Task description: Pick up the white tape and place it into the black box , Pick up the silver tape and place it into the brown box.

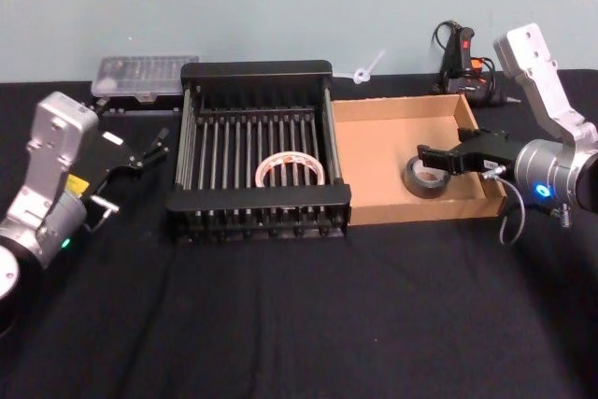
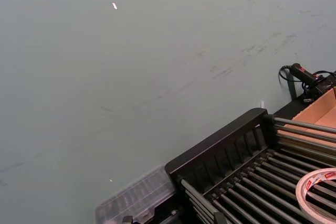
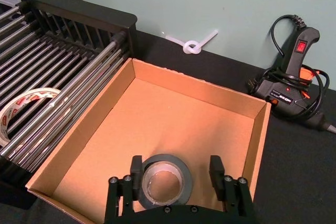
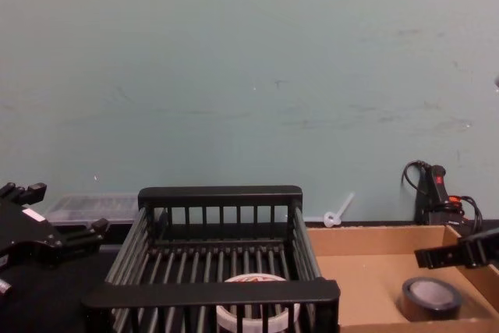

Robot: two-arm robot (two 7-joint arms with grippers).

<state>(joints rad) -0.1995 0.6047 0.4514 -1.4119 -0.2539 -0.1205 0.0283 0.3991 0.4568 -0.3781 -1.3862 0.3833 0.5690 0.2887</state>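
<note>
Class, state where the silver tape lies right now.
The silver tape lies flat inside the brown box, near its right wall, between the open jaws of the right gripper; the black box stands to its left.

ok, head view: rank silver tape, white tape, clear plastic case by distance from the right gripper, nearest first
1. silver tape: in the brown box, directly at the right gripper, whose fingers are open.
2. white tape: in the black box, toward the robot's left.
3. clear plastic case: far back left, behind the crate's corner.
</note>
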